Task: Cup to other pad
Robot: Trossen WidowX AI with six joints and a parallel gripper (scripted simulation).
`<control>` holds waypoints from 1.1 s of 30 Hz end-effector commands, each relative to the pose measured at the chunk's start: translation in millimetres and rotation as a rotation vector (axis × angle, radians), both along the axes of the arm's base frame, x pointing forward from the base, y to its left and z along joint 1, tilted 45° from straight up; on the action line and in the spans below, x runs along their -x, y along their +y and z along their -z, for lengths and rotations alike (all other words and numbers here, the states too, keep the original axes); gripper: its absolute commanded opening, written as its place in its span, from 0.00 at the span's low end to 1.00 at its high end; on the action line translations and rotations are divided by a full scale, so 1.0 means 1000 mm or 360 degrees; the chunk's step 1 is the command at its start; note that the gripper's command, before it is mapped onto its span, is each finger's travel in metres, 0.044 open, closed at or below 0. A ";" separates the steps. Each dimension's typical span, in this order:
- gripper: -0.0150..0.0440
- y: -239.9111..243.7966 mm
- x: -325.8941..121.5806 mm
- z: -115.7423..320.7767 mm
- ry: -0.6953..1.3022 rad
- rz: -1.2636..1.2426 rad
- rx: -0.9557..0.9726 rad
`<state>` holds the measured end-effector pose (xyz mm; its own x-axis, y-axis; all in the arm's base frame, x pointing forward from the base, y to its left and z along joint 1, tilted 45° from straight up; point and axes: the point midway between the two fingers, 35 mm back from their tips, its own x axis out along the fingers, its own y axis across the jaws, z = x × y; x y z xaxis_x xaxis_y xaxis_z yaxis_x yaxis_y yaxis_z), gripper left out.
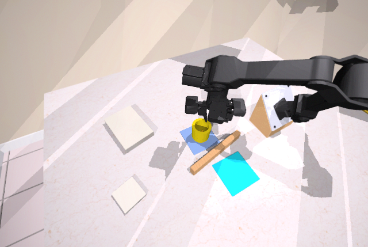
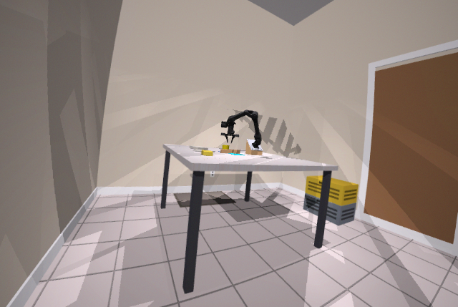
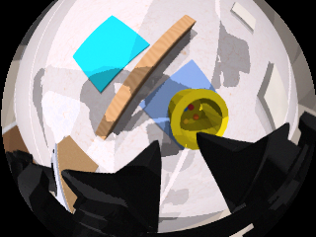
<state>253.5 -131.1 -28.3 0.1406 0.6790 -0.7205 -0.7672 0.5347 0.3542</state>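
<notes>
Marbles (image 3: 196, 113) visible only by wrist.

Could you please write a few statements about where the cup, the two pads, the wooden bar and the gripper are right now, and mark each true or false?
1. The yellow cup stands on the pale blue pad. True.
2. The wooden bar lies between the pale blue pad and the cyan pad. True.
3. The cup lies tipped over. False: it stands upright, marbles inside.
4. The gripper holds the cup in the air. False: it hangs partly open above the rim.
5. The cyan pad carries a second cup. False: nothing stands on it.
</notes>
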 end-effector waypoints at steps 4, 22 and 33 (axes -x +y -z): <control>0.54 -0.001 -0.004 -0.001 -0.0038 -0.0015 -0.0014; 0.54 0.018 -0.009 0.019 -0.0039 -0.0014 -0.0013; 0.54 0.031 -0.011 0.032 -0.0039 -0.0014 -0.0014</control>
<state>265.2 -104.5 -56.7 0.1516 0.6828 -0.7147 -0.7840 0.5234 0.3338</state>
